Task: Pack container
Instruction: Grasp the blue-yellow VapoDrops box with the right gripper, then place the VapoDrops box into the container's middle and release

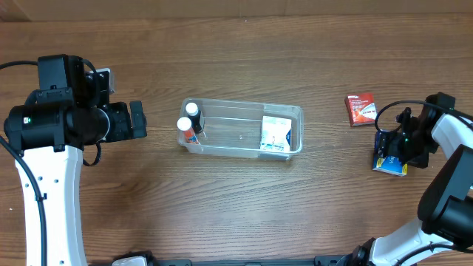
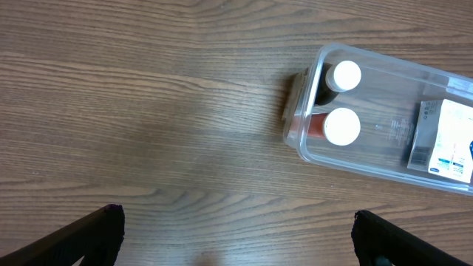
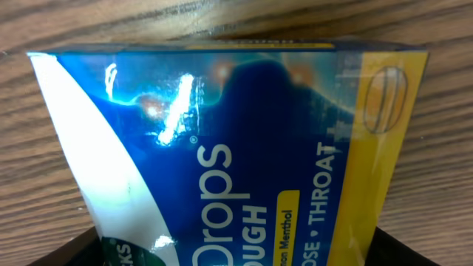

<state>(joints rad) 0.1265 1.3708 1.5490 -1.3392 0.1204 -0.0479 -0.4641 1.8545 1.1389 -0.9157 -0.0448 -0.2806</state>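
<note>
Two bottles (image 1: pixel 184 124) and a white box (image 1: pixel 276 133) in container (image 1: pixel 236 137) at table (image 1: pixel 236 214) centre; left jaws wide apart, empty, left of it; right jaws straddle cough drops box (image 1: pixel 389 162) far right, clamped or not unclear

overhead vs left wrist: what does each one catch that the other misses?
Only overhead: the red box on the table near the right arm, and the right gripper at a blue-yellow box.
Both: the left gripper with its jaws wide apart and nothing between them but table.
Both: the container, with two white-capped bottles at one end and a white-blue box at the other.
</note>
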